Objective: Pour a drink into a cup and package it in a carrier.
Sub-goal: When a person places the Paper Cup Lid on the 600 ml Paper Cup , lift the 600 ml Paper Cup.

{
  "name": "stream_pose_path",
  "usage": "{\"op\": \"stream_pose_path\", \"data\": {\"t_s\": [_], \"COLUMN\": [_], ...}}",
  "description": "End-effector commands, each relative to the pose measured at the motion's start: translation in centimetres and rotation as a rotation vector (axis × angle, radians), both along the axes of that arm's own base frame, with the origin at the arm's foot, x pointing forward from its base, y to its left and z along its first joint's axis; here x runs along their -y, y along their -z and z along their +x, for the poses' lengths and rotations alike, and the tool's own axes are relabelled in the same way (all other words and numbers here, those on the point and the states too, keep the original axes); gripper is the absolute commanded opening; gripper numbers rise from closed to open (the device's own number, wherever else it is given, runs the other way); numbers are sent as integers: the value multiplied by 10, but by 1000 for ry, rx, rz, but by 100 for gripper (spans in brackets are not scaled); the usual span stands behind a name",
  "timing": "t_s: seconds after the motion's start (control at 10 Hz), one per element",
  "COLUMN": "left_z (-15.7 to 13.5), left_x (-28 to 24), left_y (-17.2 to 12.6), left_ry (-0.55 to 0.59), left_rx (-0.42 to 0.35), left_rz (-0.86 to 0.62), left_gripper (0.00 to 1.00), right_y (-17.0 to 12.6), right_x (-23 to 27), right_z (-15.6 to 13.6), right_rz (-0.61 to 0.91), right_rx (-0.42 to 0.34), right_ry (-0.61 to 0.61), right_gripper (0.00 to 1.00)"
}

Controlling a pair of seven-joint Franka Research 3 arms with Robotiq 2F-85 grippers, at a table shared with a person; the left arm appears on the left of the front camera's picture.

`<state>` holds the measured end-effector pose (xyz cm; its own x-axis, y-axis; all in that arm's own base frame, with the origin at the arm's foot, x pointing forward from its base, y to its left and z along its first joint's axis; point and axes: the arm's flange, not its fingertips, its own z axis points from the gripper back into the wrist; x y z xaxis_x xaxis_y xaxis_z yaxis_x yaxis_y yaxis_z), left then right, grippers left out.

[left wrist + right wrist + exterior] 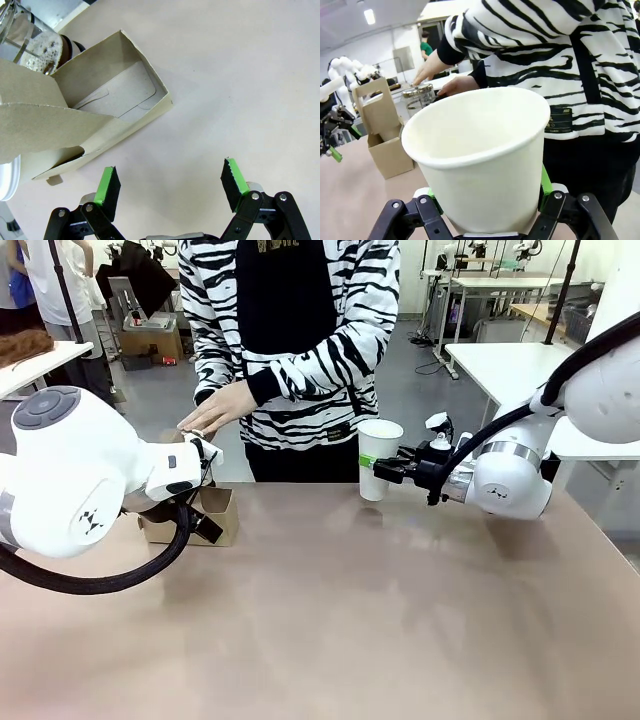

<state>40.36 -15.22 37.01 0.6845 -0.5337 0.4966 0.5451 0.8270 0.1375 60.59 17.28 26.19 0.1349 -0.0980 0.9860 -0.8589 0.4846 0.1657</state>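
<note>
right hand (pixel 385 470) clamps the white paper cup (pixel 378 455) by its side, upright and empty, at the far edge of the counter (pixel 350 620), right in front of the person (pixel 300 340) in the striped top. left hand (pixel 170 175) hangs spread wide over bare counter, gripping nothing, just beside the brown cardboard carrier (pixel 115 95) on the counter's left side. behind the carrier stands a glass pitcher (pixel 417 97), with the person's palm (pixel 215 410) over it, touching or not i can't tell
</note>
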Motion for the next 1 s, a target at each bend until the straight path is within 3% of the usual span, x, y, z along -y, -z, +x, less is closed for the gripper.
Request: {"op": "stream_pose_path", "data": {"t_s": [0.0,0.9], "left_z": [0,0], "left_x": [0,0], "left_y": [0,0], "left_ry": [0,0], "left_rx": [0,0], "left_rz": [-3,-3], "left_gripper": [100,100], "right_y": [-3,-3], "right_x": [-3,-3], "right_z": [0,0], "right_rz": [7,7], "right_rx": [4,4], "right_ry": [0,0], "right_gripper": [80,80]}}
